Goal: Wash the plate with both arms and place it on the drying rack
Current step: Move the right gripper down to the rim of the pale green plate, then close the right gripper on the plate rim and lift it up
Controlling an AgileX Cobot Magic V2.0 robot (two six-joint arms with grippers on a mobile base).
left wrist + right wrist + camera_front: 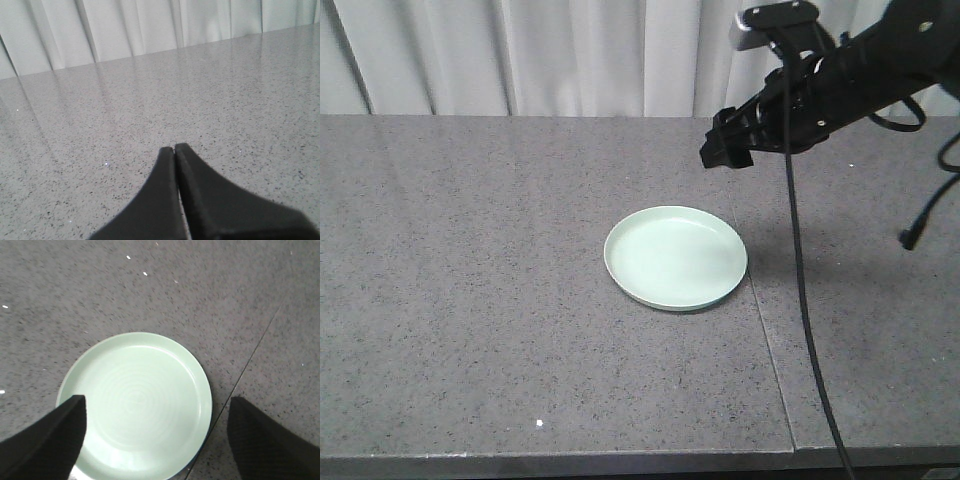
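right gripper point(155, 401) spread wide over the plate point(675, 257); left gripper point(174, 150) pressed together

from the front, the right arm point(840, 70) hangs at about 1 o'clock from the mint-green plate, clear of it. the plate lies flat on the grey speckled counter point(470, 300), its 4 o'clock edge reaching a seam point(770, 350). the left gripper's fingers meet on nothing, low over the counter, facing a white curtain point(150, 25) at 12 o'clock.

Counter point(470, 280) open left and front of plate point(675, 257); black cable point(798, 260) hangs just right of it, frame centre-right.
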